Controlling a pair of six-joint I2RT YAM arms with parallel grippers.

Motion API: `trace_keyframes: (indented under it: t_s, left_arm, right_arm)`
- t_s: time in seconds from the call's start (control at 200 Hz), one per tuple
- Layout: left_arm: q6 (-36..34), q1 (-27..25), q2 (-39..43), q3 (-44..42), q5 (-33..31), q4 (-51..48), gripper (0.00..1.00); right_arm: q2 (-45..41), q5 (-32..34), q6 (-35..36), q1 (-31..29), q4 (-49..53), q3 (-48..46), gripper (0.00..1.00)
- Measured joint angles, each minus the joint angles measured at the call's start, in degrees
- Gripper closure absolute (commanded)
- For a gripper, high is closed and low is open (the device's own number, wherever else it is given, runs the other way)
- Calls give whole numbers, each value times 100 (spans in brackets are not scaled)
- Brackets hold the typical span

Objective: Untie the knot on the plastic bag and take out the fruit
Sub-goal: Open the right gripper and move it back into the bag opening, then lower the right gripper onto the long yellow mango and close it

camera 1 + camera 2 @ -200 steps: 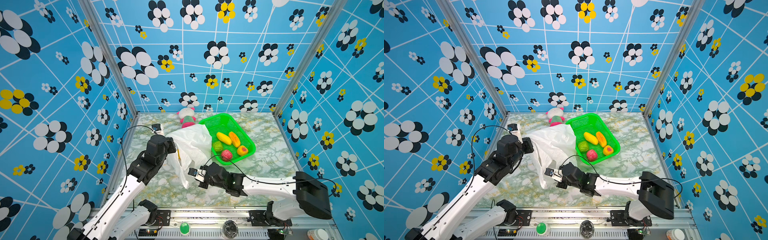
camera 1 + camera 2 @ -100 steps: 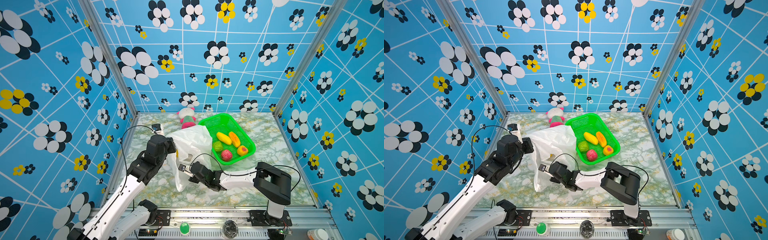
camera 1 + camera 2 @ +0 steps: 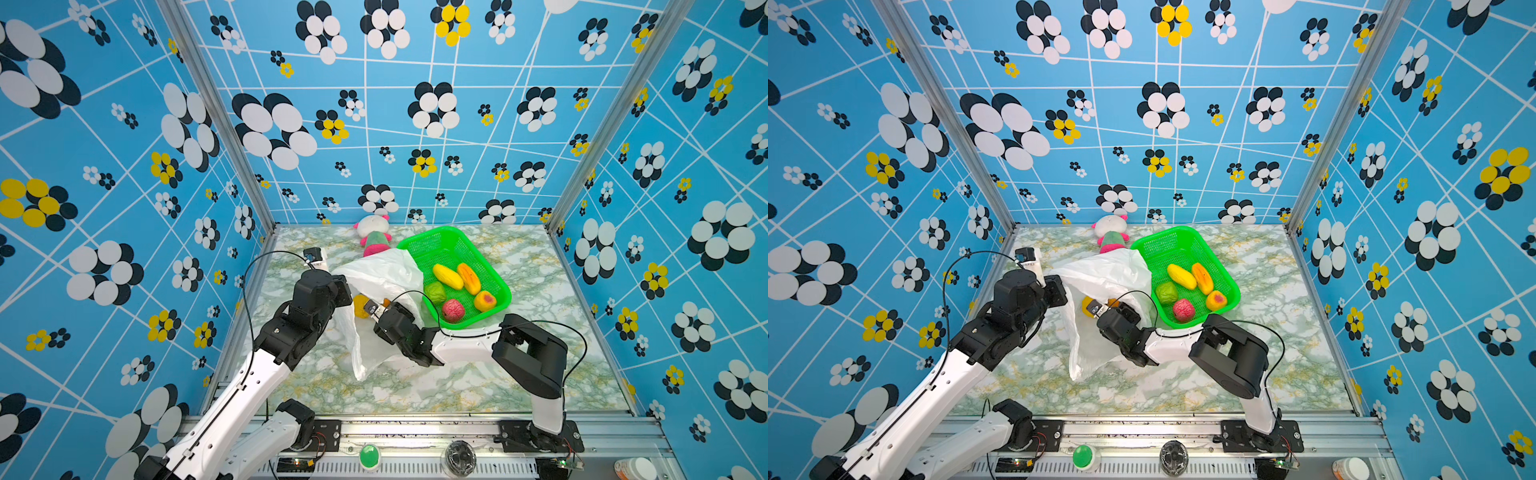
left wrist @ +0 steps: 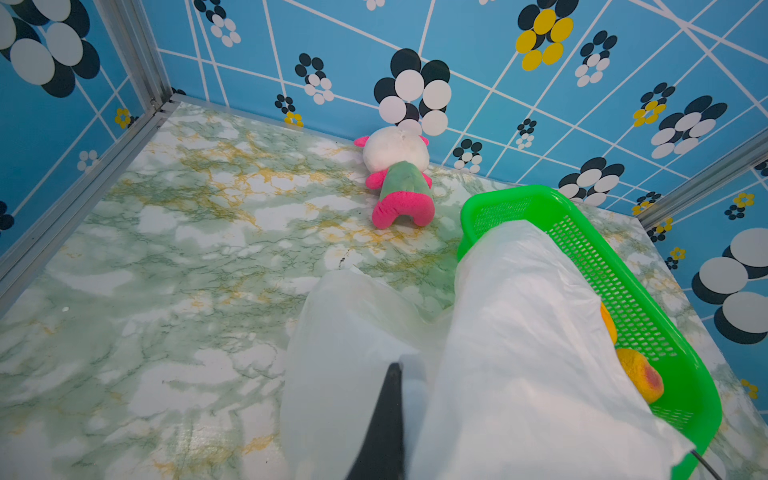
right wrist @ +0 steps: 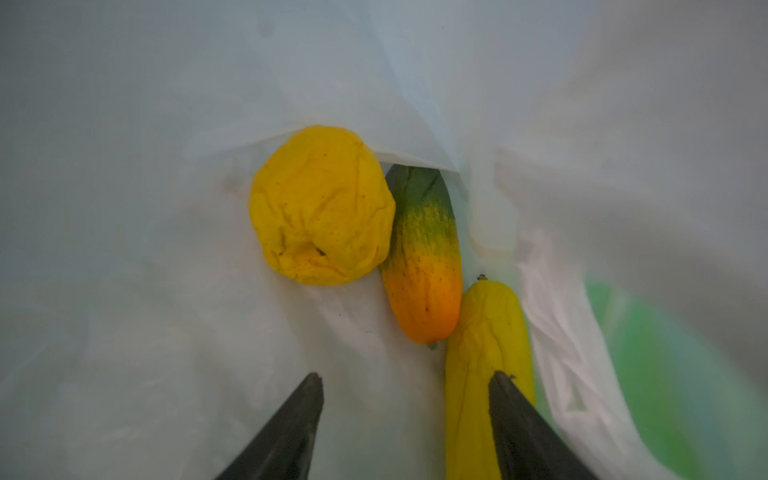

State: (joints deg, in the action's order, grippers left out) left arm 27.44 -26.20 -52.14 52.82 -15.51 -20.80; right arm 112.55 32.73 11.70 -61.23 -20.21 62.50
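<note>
The white plastic bag (image 3: 386,274) (image 3: 1104,270) lies mid-table with its far end draped over the basket's corner. My left gripper (image 4: 398,368) is shut on the bag's film (image 4: 519,332) and holds its edge up. My right gripper (image 5: 407,376) is open inside the bag's mouth. Ahead of it lie three fruit: a round yellow one (image 5: 322,205), a green-to-orange oval (image 5: 422,266) and a long yellow one (image 5: 482,353) partly under one finger. In a top view the round yellow fruit (image 3: 360,306) peeks out beside the right wrist (image 3: 395,328). The knot does not show.
The green mesh basket (image 3: 457,237) (image 3: 1183,230) (image 4: 519,193) stands at the back right with several fruit in it, among them a yellow one (image 3: 448,276) and a pinkish red one (image 3: 453,310). A plush doll (image 3: 374,235) (image 4: 399,174) lies against the back wall.
My right gripper has moved from above the table in front of the bag down into the bag's mouth, and its jaws have opened. The left arm has kept still, holding the bag.
</note>
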Motion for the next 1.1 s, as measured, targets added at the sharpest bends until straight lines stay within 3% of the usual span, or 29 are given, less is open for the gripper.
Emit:
trace_keyframes:
  t_s: [0.62, 0.97, 1.1]
  left_arm:
    - [0, 0, 0, 0, 0, 0, 94]
    - [0, -2, 0, 0, 2, 0, 94]
    - [0, -2, 0, 0, 2, 0, 94]
  right_arm:
    - [262, 142, -874, 557, 728, 448, 8]
    - [599, -752, -1416, 1025, 1287, 927, 19]
    - [684, -1064, -1539, 1158, 1484, 1029, 32]
